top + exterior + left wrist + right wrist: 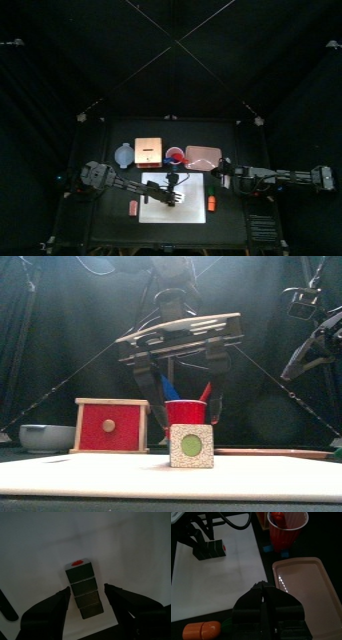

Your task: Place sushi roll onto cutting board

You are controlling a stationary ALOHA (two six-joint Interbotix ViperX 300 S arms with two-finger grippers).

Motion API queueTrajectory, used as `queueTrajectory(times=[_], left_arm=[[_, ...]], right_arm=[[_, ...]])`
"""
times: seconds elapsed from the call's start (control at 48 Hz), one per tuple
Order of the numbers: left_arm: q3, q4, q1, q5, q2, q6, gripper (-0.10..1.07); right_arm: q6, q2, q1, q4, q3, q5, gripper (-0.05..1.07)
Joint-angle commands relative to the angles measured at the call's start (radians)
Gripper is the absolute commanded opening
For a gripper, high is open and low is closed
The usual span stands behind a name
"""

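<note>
The sushi roll [83,592], a dark stubby block of stacked segments with a red dot on its end, lies on the white cutting board [40,552]. The front view shows the sushi roll [191,446] lying on the cutting board [80,471], its speckled face with a green centre turned to the camera. My left gripper [87,594] straddles the roll, open, with a narrow gap on each side. Seen from above, the left gripper [171,187] is over the middle of the cutting board [187,208]. My right gripper [262,594] hangs shut over the board's right edge, holding nothing.
Behind the board stand a grey bowl [124,155], an orange-tan block [148,150], a red cup [175,154] and a pink tray [202,156]. A small pink piece lies left of the board, an orange carrot right of it. Black curtains close in the table.
</note>
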State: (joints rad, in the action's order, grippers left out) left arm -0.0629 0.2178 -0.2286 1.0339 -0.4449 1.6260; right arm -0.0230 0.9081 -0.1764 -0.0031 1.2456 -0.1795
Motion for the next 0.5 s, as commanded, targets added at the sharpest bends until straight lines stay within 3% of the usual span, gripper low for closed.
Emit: queueTrajectory(times=[0.0, 0.208, 0.333, 0.479], left_arm=[[-0.034, 0.008, 0.000, -0.002, 0.015, 0.002, 0.93], [-0.066, 0.058, 0.000, 0.009, 0.040, -0.028, 0.93], [-0.095, 0.146, -0.011, 0.011, 0.091, -0.147, 0.93], [-0.091, 0.164, -0.014, 0.031, 0.155, -0.325, 0.93]], right_arm=[[0.000, -0.002, -0.002, 0.002, -0.015, 0.003, 0.09], [0.000, -0.002, -0.002, 0.002, -0.014, 0.002, 0.09], [0.000, -0.002, -0.002, 0.003, -0.012, -0.006, 0.09], [0.000, 0.000, -0.002, 0.005, -0.020, -0.018, 0.09]])
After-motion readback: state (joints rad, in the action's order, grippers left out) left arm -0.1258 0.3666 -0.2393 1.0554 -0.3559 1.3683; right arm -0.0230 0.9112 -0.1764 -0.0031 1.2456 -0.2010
